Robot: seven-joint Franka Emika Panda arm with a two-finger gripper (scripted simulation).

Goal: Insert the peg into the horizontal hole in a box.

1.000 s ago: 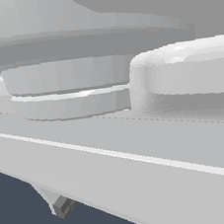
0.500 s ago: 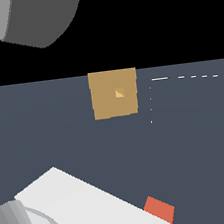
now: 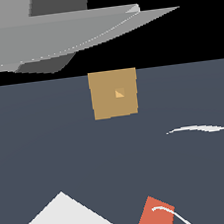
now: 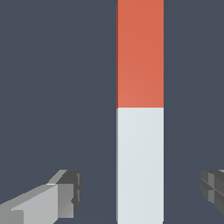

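- I see the peg (image 4: 140,111) lying flat on the dark worktop (image 4: 52,87), between the spread jaws of the gripper (image 4: 142,192), neither finger (image 4: 65,194) touching it.
- The box (image 3: 114,94) stands well apart, its hole (image 3: 119,92) facing the exterior view.

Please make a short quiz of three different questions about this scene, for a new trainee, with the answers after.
1. True or false: the pincer is closed on the peg.
2. Which half of the peg lies between the two fingers in the wrist view? A) orange-red B) pale grey-white C) neither
3. Fill in: in the exterior view, the hole sits in the face of the tan ___.

Key:
1. False. Both fingers stand apart from the peg, with floor showing on each side.
2. B.
3. box.
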